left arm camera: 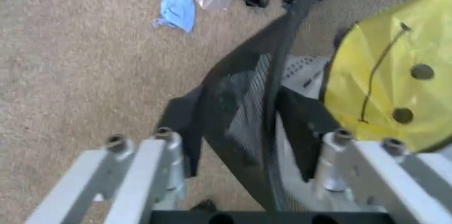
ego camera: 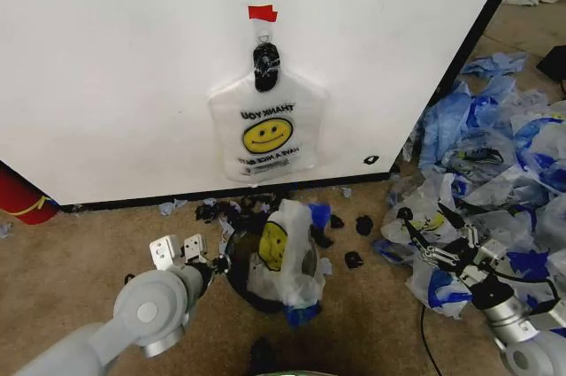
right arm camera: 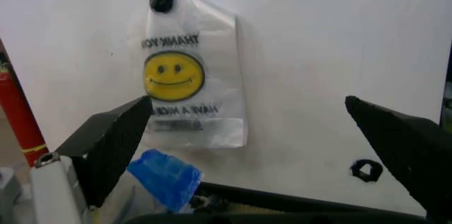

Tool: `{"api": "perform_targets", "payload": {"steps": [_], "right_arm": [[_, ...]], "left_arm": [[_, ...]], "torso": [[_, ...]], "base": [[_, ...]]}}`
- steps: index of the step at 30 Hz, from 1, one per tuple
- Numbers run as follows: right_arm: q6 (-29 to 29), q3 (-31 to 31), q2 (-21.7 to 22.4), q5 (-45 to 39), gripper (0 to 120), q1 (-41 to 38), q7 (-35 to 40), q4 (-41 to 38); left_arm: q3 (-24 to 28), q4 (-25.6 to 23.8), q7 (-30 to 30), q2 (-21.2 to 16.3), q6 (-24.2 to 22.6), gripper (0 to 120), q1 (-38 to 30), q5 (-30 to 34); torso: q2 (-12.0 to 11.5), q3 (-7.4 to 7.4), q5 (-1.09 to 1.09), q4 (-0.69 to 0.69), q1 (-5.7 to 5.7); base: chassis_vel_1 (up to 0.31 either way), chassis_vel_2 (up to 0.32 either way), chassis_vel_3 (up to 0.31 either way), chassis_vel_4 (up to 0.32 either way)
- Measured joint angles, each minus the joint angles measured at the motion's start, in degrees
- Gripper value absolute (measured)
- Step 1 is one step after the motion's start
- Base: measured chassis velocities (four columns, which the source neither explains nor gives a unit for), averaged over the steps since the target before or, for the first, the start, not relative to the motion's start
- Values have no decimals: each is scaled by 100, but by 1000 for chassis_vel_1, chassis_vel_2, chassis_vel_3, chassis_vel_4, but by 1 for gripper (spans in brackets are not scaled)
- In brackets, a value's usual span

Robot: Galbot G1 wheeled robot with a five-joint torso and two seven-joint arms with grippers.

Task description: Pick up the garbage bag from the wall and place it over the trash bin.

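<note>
Carpet [ego camera: 80,252] runs below the white wall [ego camera: 115,66], with a red cylinder [ego camera: 19,199] at the far left. The left gripper [ego camera: 181,250] sits low beside the trash bin [ego camera: 243,283], its fingers [left arm camera: 137,166] spread with the black mesh rim between them. One bag with a yellow smiley [ego camera: 281,257] already drapes the bin. On the wall, one garbage bag [ego camera: 265,133] hangs from a black hook [ego camera: 265,65] under red tape [ego camera: 262,13]: thin translucent white, yellow smiley, black "THANK YOU" print. Farther right, the right gripper [ego camera: 433,236] hovers with jaws wide apart over a heap of blue-streaked bags [ego camera: 504,155].
</note>
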State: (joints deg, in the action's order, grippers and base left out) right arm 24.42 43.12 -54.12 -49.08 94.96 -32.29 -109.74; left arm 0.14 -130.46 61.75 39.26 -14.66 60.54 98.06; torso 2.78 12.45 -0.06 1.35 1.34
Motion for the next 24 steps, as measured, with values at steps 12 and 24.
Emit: {"api": "perform_targets", "payload": {"steps": [12, 24], "right_arm": [[-639, -366, 1111, -1412, 100, 497, 482, -794], [-1595, -1914, 2560, -1593, 100, -432, 2986, -1451]], "left_arm": [[-606, -352, -657, -347, 322, 88, 78, -1291], [-637, -72, -1408, -767, 386, 100, 218, -2389]], "torso": [[0, 1, -4, 1, 0], [0, 1, 2, 5, 0]], "base": [[0, 0, 0, 0], [0, 0, 0, 0]]}}
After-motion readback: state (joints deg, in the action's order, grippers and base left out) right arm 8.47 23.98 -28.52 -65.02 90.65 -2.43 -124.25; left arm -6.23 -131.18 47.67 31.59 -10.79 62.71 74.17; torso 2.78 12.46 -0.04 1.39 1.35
